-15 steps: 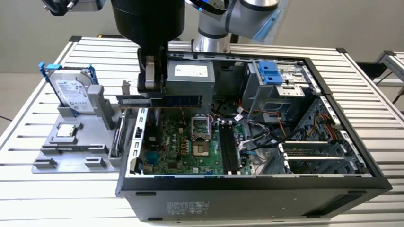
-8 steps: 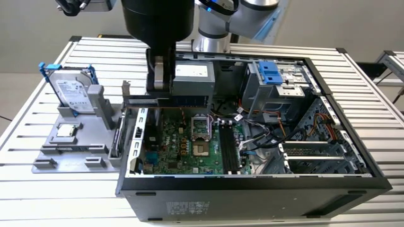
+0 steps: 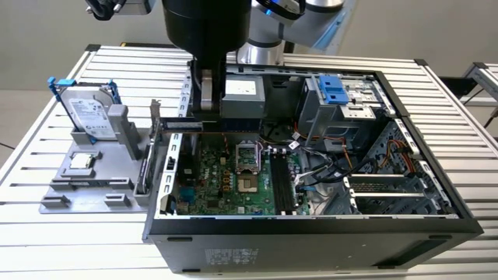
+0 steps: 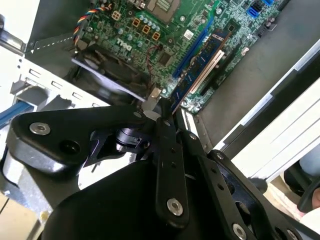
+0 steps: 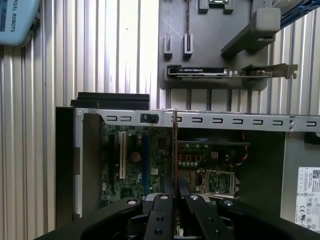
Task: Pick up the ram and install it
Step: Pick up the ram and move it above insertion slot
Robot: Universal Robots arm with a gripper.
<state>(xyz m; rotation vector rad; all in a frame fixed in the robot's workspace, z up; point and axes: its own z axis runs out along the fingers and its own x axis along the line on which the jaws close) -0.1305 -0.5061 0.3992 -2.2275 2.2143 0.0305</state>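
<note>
**Status of work, nearest item first (clock positions refer to the exterior view)**

1. The open computer case (image 3: pixel 311 224) lies on its side on the slatted tabletop (image 3: pixel 467 134). Its near wall carries a small printed sticker (image 3: pixel 241 256). The wording is not transcribed here.
2. On the motherboard (image 3: pixel 225 181), the dark memory slots (image 3: pixel 281 181) sit at 3 o'clock of the board centre. They appear unoccupied, so installation is judged not done.
3. The end effector (image 3: pixel 206 108) hangs at 11 o'clock of the board, over the case's rear wall. It is clenched near the middle of the ram (image 4: pixel 211 52). The ram is held on edge, clear of the board and well apart from the memory slots. Pick-up is complete. Carrying the ram to the slots and seating it are left.
4. The power supply (image 3: pixel 242 96), just beyond the end effector, bears a white label.
5. At 9 o'clock of the case, a grey fixture (image 3: pixel 93 175) holds the hard drive (image 3: pixel 87 114) upright, with a white printed label facing out. The fixture also holds the expansion card (image 5: pixel 200 71).
</note>
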